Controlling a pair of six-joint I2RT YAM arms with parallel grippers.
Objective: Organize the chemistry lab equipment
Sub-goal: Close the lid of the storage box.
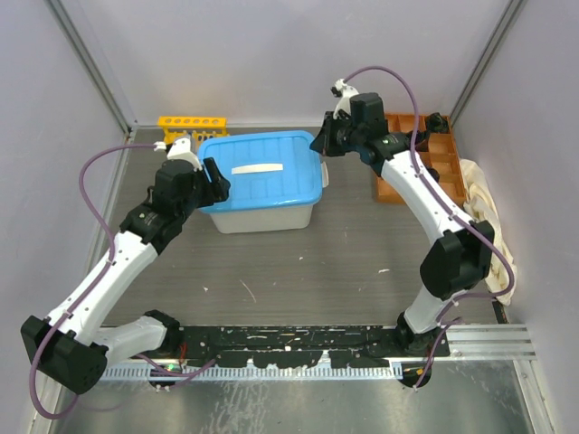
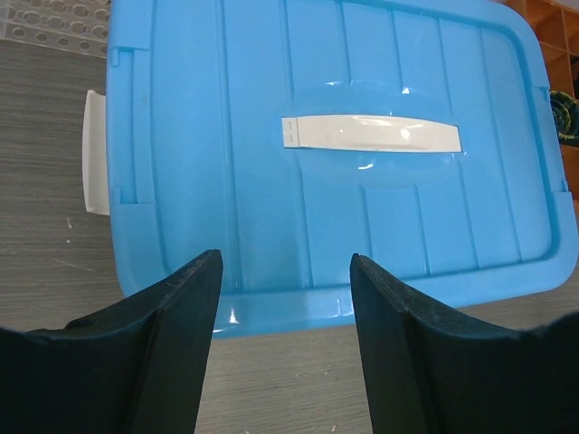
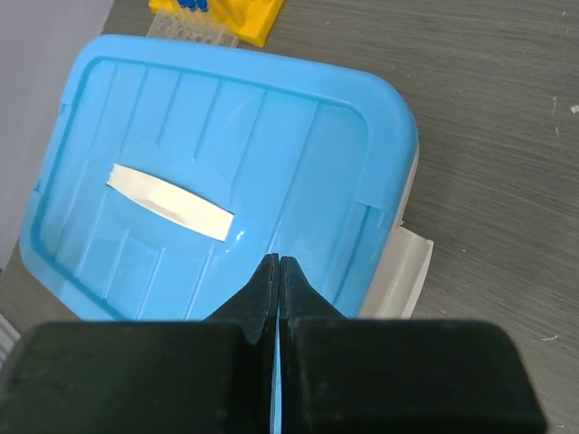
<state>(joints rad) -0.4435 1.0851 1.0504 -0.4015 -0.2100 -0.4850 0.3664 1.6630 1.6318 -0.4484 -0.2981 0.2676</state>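
Note:
A white bin with a blue lid [image 1: 271, 185] stands mid-table, its lid on and a white handle [image 2: 369, 134] lying flat on top. Behind it to the left is the yellow rack [image 1: 192, 122], with blue-capped test tubes [image 3: 190, 4] in it and the clear plastic rack [image 2: 54, 23] beside it. My left gripper [image 2: 285, 256] is open and empty just off the lid's left edge, level with it. My right gripper [image 3: 276, 259] hovers over the lid's right part, shut on nothing. Flasks, cylinder, tongs and spatula are out of view.
An orange compartment tray [image 1: 425, 154] with black objects sits at the back right. A cream cloth [image 1: 484, 203] lies along the right wall. White latches [image 3: 403, 271] stick out from the bin's two ends. Grey walls close in the table.

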